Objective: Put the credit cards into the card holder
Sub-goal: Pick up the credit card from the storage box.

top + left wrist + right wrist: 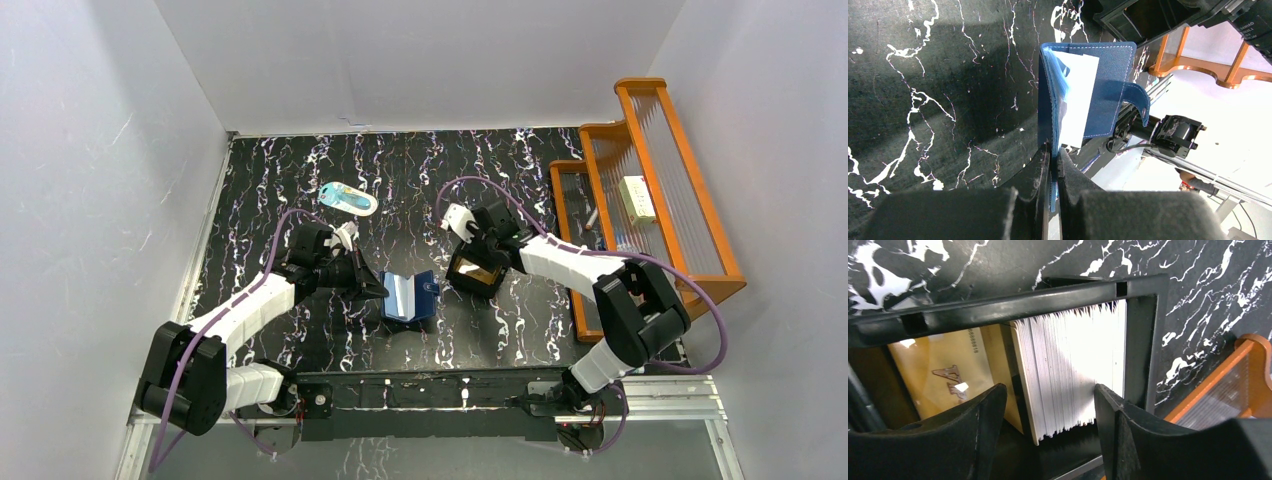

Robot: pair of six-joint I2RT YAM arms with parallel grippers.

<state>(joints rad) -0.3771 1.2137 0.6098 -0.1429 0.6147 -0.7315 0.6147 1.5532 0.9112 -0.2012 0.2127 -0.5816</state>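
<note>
Left gripper (372,288) is pinched tight on the card holder (408,297), which sits open at mid-table, a bit near of centre, between the two arms. On the left wrist view the fingers (1035,172) clamp the near edge of one blue flap and nothing else. A white card (1079,95) is tucked in the pale-blue inside, one long edge lying clear over the navy flap. The snap tab (1137,100) hangs free on the right. Right gripper (478,258) is nose-down in the black tray (462,283), just right of the holder, with only a thin strip of table (260,200) between them, so there's little room there. Its jaws are spread wide, holding nothing. On the right wrist view the fingers (973,435) straddle the stack of white cards (1073,370), which stands on edge against the tray's right wall. I can't tell if either pad touches the stack. A gold card (943,375) leans at the left of the stack, behind the left finger. The right finger sits close to the tray wall, so clearance is tight on that side. The orange rack (650,200) lines the right edge of the table, near the tray but apart from it. A pale-blue oval item (349,199) lies far-left of centre, just beyond the left gripper. Bare marble runs along the far and left edges.
</note>
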